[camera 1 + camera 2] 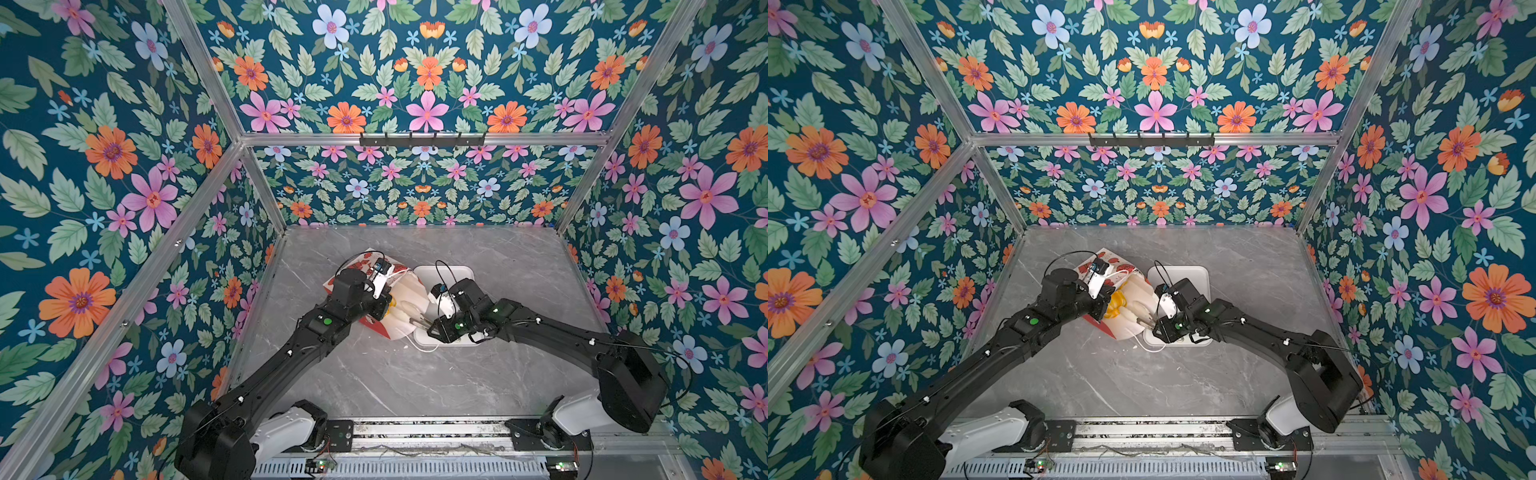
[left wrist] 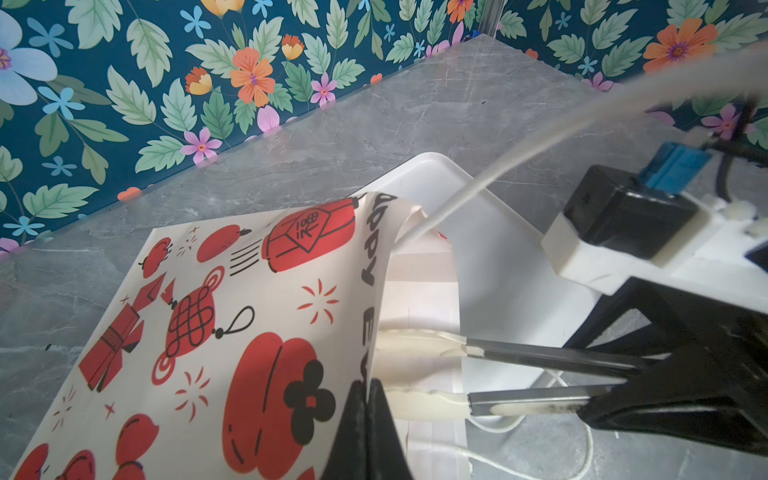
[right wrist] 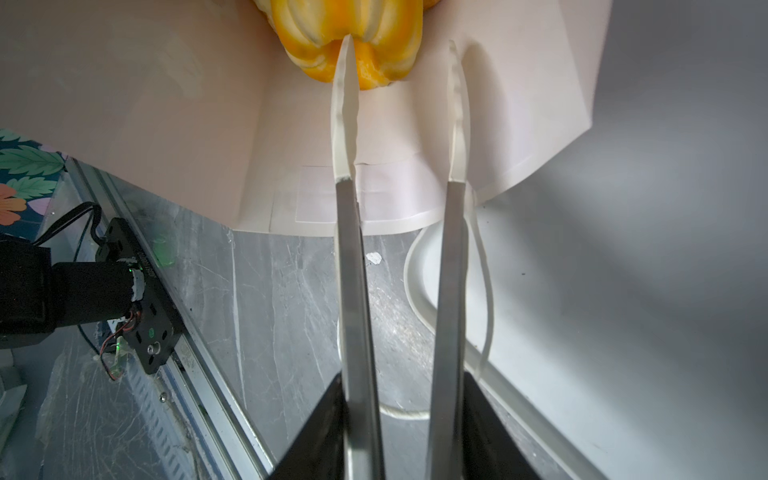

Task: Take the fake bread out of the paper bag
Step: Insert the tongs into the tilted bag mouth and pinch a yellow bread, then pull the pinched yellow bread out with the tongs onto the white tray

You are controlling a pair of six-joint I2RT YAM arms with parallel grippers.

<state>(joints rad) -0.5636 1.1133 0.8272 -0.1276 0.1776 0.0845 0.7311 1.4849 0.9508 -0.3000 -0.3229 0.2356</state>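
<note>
Looked down on a grey marbled bench [image 1: 374, 374], boxed in on three sides by floral walls [image 1: 415, 187] on aluminium framing.

Found the paper bag [image 1: 405, 291] lying on its side near the middle. Printed outside with red lanterns, knots and black lettering on white, plain white within. Mouth turned toward the right arm, lapping over the left edge of a flat white tray [image 1: 455, 272] in both top views.

Made out only one piece of the fake bread [image 1: 1116, 305]: a glossy pumpkin-shaped bun, yellow shading to orange, deeply ribbed, sitting far back inside the bag.

Saw the left fingers [image 2: 382, 419] pressed together on the upper lip of the mouth, paper pinched between them. Saw the right fingers [image 3: 344, 124] set narrowly apart, reaching steeply down into the mouth with nothing between them. One clear tip lay against or just short of the bun; could not tell which.

Noticed a thin white cord handle [image 1: 420, 348] looped loose on the bench at the tray's near edge.

Found bare bench in front toward the arm bases, behind the bag up to the back wall, and right of the tray. Only a narrower strip left of the bag.
</note>
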